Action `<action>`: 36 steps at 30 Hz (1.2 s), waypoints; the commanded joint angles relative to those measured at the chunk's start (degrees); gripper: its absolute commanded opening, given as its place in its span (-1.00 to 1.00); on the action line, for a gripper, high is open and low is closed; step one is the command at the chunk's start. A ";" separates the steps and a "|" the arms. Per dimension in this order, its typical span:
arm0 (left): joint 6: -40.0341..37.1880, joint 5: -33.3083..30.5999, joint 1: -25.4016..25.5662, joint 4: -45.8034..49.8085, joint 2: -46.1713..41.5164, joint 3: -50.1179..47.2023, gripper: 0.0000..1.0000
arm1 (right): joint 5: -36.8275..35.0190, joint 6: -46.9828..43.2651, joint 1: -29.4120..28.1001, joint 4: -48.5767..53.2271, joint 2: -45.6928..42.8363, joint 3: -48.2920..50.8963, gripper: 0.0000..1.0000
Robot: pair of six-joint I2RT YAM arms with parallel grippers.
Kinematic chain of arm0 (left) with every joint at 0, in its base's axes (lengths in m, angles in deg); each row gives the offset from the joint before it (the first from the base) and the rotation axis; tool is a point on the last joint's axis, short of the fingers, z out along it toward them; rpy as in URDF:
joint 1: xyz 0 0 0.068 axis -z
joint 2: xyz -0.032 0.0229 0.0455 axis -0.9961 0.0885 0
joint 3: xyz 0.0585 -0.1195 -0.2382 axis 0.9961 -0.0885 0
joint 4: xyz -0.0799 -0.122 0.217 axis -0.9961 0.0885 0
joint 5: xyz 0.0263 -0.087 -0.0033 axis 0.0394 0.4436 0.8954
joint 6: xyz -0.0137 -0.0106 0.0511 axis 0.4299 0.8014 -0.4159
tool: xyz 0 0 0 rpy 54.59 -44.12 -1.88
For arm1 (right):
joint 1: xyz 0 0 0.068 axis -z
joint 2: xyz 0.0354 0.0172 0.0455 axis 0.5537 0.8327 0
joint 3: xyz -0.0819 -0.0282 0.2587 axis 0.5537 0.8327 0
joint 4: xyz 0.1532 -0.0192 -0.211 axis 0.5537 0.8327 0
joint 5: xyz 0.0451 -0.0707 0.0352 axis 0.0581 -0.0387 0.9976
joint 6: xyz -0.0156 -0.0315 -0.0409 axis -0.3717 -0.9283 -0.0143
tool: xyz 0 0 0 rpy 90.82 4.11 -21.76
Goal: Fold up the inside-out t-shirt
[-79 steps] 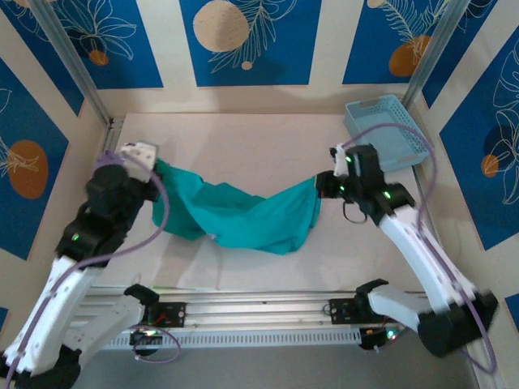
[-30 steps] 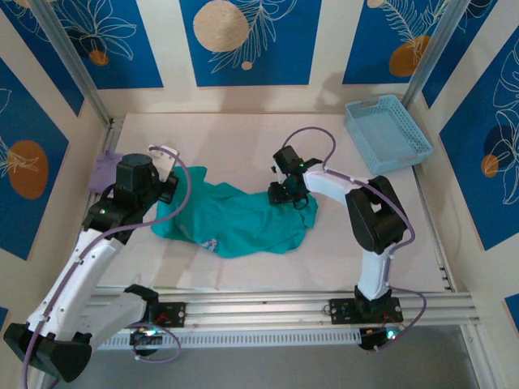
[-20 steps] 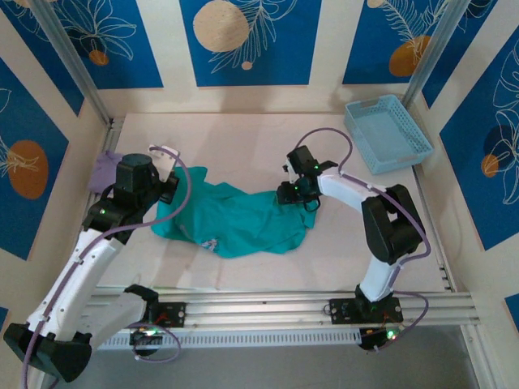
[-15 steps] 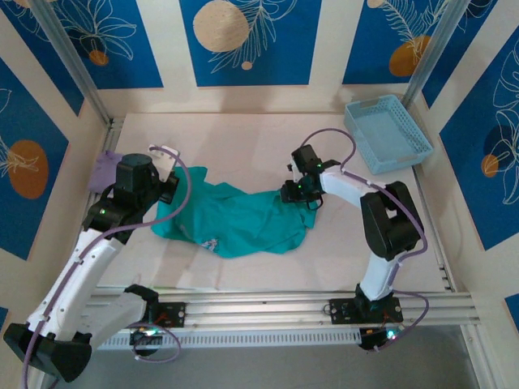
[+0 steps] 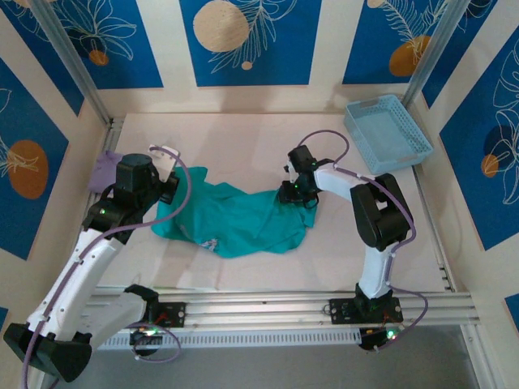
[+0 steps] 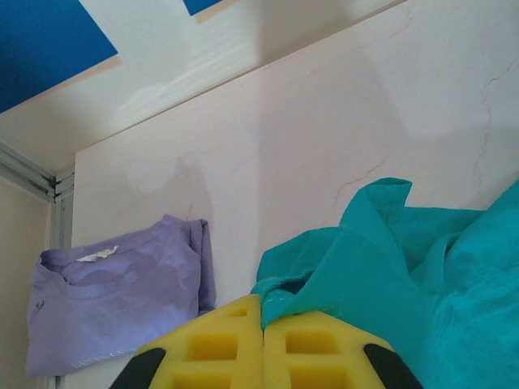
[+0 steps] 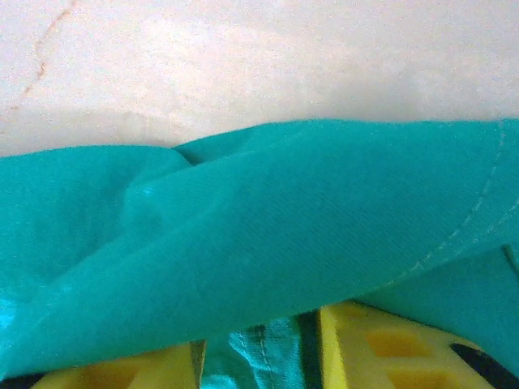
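A purple shirt (image 5: 104,168) lies at the far left of the bench (image 5: 243,138). Near it, the left claw (image 6: 262,336) is clenched on the left edge of the green t-shirt (image 5: 243,219), which lies crumpled in the middle of the bench. At its right end is the right claw (image 7: 259,352). Its yellow pads are apart with green cloth between them, and I cannot tell if it squeezes. A blue basket (image 5: 387,134) sits far right.

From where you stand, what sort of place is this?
Most likely a robot test booth: a left arm and right arm bolted to a metal rail at a table's edge, blue patterned panels boxing it in, and a teal t-shirt, a folded lavender garment and a blue basket set out for practice.
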 commanded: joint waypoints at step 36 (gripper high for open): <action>0.11 1.64 -0.83 -1.31 -1.26 -0.22 -1.00 | 5.87 -0.55 1.80 -12.53 -27.13 17.01 -0.89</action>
